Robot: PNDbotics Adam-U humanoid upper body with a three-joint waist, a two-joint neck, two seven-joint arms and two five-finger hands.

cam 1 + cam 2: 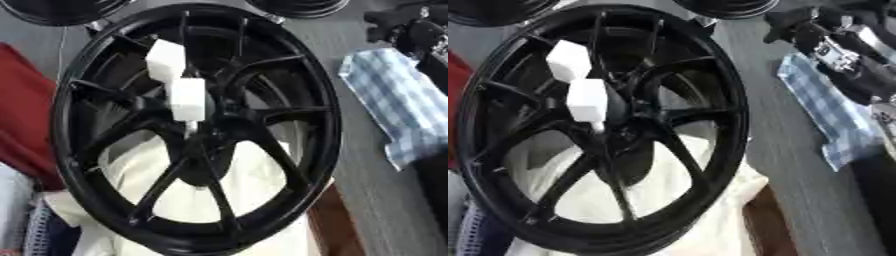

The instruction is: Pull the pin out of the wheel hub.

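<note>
The black wheel hub (197,130) stands tilted on pale cloth (201,200) – cushioning it – with the white-handled pin (187,100) seated at its centre. The right robot hand (833,47) hovers beside it; its fingers cannot be made out.

wheel hubs (197,130): 3 | white blocks (187,98): 2 | checked cloth (394,102): 1 | hand (824,30): 1

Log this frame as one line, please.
black spoked wheel hub: upright, fills view | white blocky pin: at hub centre, not pulled | right hand: top right, apart from hub | left hand: unseen
</note>
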